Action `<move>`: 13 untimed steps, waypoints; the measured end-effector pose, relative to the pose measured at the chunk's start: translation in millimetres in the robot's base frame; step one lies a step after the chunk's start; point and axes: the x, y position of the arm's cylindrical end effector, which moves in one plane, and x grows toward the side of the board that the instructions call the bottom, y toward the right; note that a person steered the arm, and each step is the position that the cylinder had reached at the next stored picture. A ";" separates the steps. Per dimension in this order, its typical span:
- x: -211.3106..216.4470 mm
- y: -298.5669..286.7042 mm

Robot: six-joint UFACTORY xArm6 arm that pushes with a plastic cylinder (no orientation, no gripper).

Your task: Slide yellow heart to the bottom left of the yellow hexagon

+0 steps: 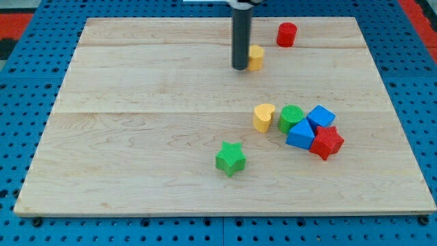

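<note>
**Rod tip beside the yellow hexagon, yellow heart waiting at mid-counter**

The arm carries no fingers, so nothing is grasped or released; it ends in a dark rod whose tip [240, 67] rests on the wooden counter [136, 137], far from the viewer and just left of the yellow hexagon [256, 57], apparently touching it. A red cylinder [287, 34] stands a little to the right of the hexagon and farther off. The yellow heart [263, 117] lies well apart from the tip, nearer the viewer and slightly right of it, at the left edge of a tight cluster: a green cylinder [290, 119] just beside it, then two blue blocks [308, 126] and a red block [327, 142]. A green star [231, 158] sits alone, nearer still. Since the heart's goal lies near and left of the hexagon, the heart probably needs pushing away from the viewer and slightly leftward, so the tip would have to come round to its near side. The heart is pale yellow, upright, with a rounded lobed top.
</note>
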 end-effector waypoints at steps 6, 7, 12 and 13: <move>81.9 -79.5; 137.7 -48.9; 121.9 59.1; 104.5 91.7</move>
